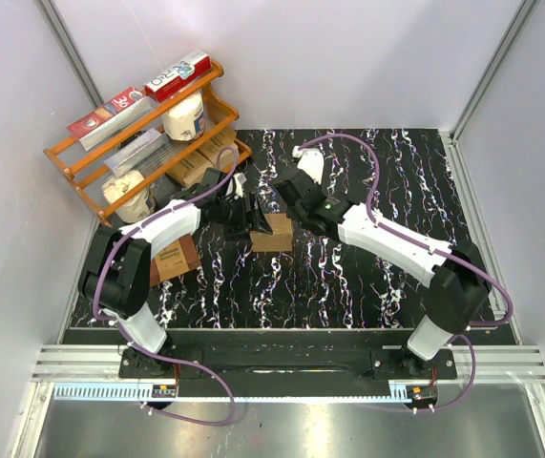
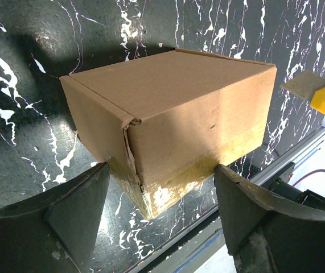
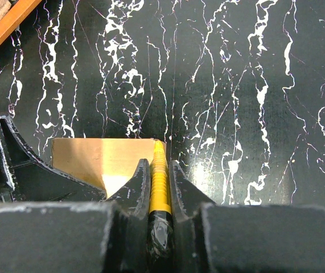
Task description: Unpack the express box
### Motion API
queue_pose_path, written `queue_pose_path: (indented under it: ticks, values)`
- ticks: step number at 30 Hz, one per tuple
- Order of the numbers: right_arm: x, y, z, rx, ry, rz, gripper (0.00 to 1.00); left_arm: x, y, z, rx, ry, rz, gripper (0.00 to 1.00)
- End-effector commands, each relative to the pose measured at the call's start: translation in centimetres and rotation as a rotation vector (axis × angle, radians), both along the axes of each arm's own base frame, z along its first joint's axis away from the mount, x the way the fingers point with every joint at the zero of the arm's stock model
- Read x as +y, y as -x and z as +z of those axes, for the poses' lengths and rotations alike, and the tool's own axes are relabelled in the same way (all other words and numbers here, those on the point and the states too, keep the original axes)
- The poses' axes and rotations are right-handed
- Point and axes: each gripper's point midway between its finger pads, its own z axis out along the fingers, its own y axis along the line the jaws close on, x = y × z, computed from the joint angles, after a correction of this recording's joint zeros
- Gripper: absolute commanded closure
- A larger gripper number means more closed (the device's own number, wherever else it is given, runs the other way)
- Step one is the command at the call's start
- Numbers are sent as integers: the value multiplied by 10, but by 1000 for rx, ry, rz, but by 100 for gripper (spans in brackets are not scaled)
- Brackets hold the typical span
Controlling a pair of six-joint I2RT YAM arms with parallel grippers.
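Cardboard express box (image 2: pixel 173 114) between left tool (image 2: pixel 159 227) fingers, pinched

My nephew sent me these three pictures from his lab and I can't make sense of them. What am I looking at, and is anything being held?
Two robot arms stand at the near edge of a black marbled table. One picture looks down from above; the other two come from cameras on each wrist. The left gripper is closed, its fingers holding a small cardboard box, the express box. The right gripper is shut on a yellow cutter beside that box. A wooden rack of goods and a darker box sit at the left.
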Motion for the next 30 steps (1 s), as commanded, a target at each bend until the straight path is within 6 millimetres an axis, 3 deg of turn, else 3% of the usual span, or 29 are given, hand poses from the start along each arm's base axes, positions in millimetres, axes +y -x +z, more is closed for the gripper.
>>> queue_pose_path:
  ticks: [1,30]
  values:
    - [8,-3,19,-44,-50,7,100,20,1,-33,48,-131,50,25]
    - [10,-3,-4,2,1,25,100,21,1,-34,52,-133,55,25]
